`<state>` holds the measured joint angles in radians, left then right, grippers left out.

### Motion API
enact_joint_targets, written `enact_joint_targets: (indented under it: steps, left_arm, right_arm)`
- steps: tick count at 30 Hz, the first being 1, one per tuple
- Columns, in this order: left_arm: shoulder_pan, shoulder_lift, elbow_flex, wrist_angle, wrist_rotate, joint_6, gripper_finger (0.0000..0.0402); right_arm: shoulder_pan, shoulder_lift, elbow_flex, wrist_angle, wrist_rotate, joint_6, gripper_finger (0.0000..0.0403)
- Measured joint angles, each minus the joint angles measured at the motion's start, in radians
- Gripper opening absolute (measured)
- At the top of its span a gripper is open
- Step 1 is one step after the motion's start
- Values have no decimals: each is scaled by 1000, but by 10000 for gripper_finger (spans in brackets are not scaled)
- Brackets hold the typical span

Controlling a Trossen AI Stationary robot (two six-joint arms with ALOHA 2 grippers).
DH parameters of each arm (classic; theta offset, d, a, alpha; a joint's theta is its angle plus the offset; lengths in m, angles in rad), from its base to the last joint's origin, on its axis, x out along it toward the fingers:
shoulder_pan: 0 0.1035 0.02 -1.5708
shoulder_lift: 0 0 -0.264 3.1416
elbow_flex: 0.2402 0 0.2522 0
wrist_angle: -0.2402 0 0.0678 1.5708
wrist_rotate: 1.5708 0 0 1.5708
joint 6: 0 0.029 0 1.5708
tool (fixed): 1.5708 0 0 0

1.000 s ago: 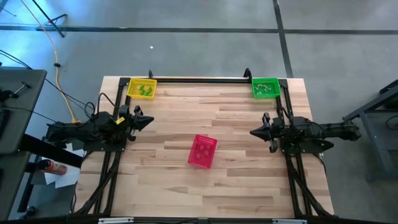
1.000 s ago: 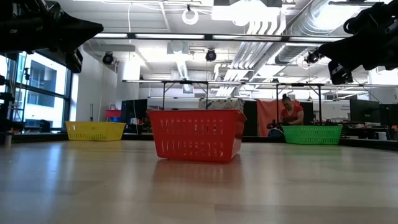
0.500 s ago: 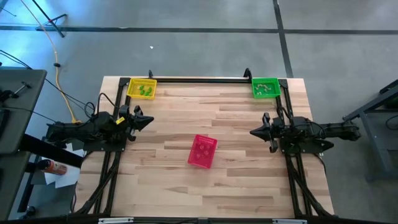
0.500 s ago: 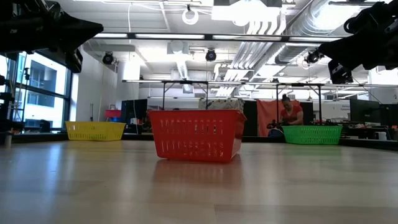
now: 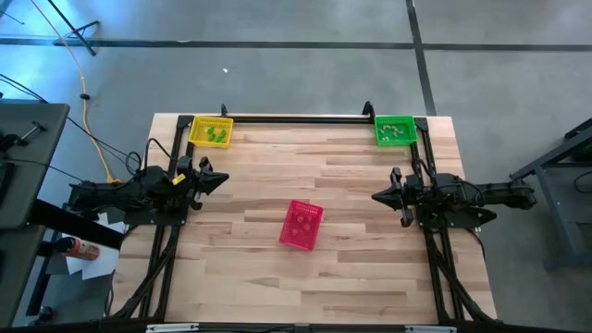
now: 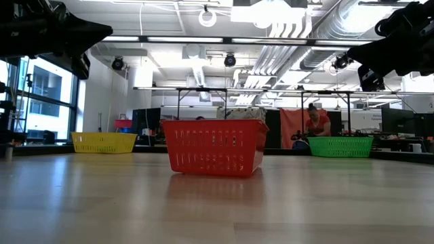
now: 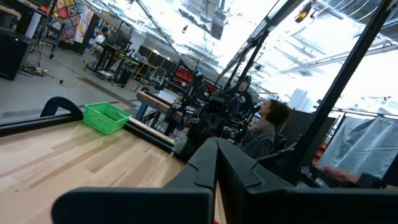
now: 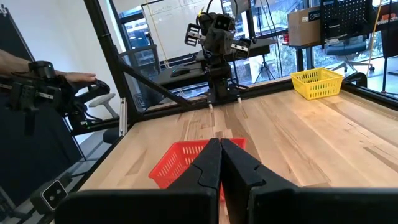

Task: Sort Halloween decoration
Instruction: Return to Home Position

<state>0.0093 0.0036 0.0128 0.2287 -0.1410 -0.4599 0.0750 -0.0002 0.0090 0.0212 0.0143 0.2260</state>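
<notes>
Three mesh baskets stand on the wooden table. A yellow basket (image 5: 211,131) in the far left corner holds small green trinkets (image 5: 218,135). In the far right corner a green basket (image 5: 395,130) holds tiny pale trinkets (image 5: 398,135). The pink-red basket (image 5: 302,225) at the table's middle, which also shows in the right wrist view (image 8: 180,163), has a few tiny specks inside. My left gripper (image 5: 221,181) hovers shut at the left side, pointing toward the middle. My right gripper (image 5: 377,196) hovers shut at the right side, facing it. Both are above the table and hold nothing.
A black rail (image 5: 296,117) runs along the far edge between the two corner baskets. Bare wood lies around the pink-red basket. A person (image 6: 316,123) sits beyond the table, and a hand (image 8: 73,78) rests on equipment off the table's side.
</notes>
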Motion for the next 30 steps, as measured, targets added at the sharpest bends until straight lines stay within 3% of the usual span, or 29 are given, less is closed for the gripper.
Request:
enact_joint_targets:
  steps: [30]
  left_arm:
    - [0, 19, -2, -26, 0, 0, 0]
  right_arm:
    - [0, 14, 0, -2, 0, 0, 0]
